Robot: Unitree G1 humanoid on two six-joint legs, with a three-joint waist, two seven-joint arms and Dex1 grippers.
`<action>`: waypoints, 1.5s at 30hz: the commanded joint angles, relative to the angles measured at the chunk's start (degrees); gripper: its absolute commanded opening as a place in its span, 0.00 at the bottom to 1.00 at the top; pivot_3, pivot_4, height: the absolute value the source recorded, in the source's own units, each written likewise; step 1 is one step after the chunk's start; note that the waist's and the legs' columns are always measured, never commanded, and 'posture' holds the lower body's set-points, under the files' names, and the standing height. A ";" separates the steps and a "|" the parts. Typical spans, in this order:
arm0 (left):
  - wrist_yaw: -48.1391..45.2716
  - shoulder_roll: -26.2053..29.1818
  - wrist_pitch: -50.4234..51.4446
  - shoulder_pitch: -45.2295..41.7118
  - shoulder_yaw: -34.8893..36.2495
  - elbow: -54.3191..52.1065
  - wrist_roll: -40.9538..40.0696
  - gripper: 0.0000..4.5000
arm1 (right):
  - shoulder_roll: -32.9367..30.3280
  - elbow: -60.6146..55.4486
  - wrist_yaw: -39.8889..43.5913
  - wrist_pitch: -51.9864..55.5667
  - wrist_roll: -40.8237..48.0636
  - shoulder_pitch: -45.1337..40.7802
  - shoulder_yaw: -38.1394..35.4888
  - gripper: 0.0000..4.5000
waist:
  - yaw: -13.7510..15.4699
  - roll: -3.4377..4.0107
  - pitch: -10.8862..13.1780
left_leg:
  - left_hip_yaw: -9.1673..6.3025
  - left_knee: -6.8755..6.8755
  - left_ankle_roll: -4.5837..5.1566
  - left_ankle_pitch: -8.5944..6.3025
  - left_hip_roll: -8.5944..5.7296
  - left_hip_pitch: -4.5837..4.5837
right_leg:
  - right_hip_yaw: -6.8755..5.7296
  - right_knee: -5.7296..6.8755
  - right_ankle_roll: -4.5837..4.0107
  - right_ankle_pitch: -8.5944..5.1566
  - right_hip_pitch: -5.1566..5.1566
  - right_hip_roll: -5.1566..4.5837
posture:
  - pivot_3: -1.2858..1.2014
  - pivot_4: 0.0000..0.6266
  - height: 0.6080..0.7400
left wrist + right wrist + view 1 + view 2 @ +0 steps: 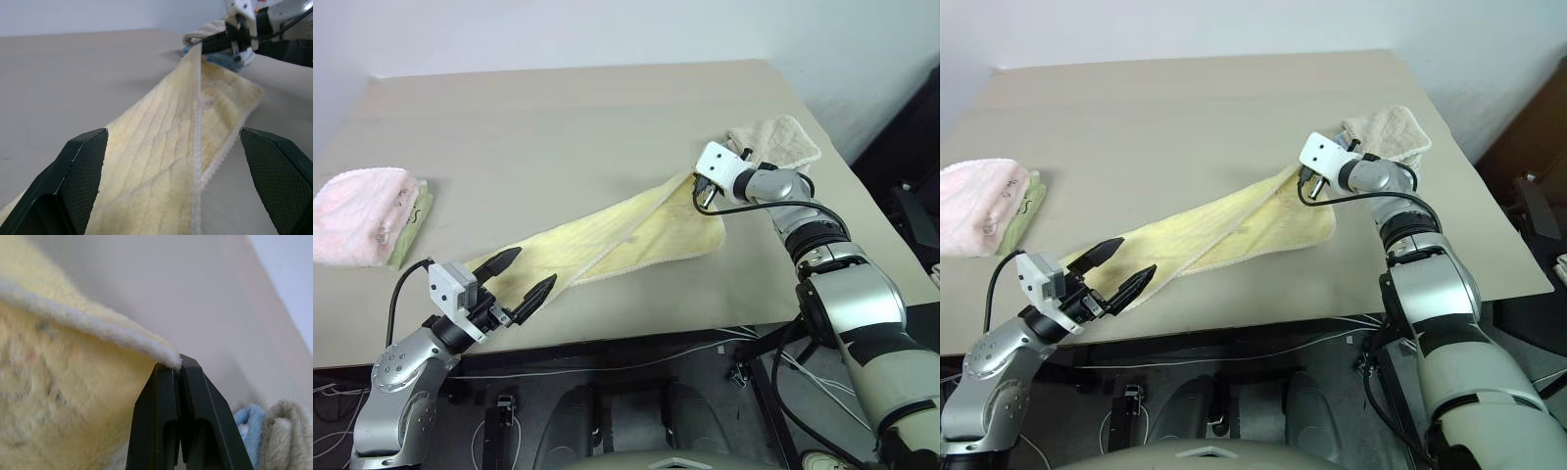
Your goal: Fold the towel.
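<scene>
The pale yellow towel (607, 240) lies in a long, partly folded strip running diagonally across the table (558, 127), from the front left toward the right. My right gripper (178, 368) is shut on the whitish hem at the towel's far corner and holds that corner a little above the table. It also appears in the head view, right gripper (699, 190). My left gripper (532, 267) is open at the towel's near end, its two black fingers (85, 169) spread to either side of the strip, with nothing held.
A pink towel (357, 211) lies on a greenish cloth (414, 217) at the table's left edge. A beige towel (781, 137) sits at the right edge just behind my right gripper, with a blue cloth (247, 417) beside it. The table's front edge runs close under my left gripper.
</scene>
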 commanded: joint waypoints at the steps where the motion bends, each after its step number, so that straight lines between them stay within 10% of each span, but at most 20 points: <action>1: -0.52 0.45 -1.43 0.30 1.07 0.16 0.50 1.00 | -2.00 -4.29 -1.40 -0.69 2.39 -2.88 -2.94 0.00 | -0.01 0.00 0.00 | 0.00 0.00 0.00 0.00 0.00 0.00 | 0.00 0.00 -0.01 0.00 0.00 0.00 | 0.52 0.24 1.00; 26: -2.16 2.09 -16.08 0.37 -4.81 9.08 15.58 1.00 | -2.17 -30.32 -4.71 13.52 9.16 4.21 -8.80 0.00 | -0.02 0.05 -0.01 | 0.04 -0.13 -0.12 -0.07 0.05 -0.02 | -0.01 -0.02 -0.02 -0.01 -0.12 -0.19 | 0.52 0.24 1.00; 45: -0.77 9.21 -0.91 -2.34 -11.11 -3.60 19.39 1.00 | -0.96 -40.25 -3.99 18.77 14.24 4.26 -10.19 0.00 | 0.10 0.12 0.01 | 0.08 -0.26 0.00 0.00 0.04 -0.01 | -0.14 -0.01 0.05 0.03 -0.17 -0.25 | 0.52 0.24 1.00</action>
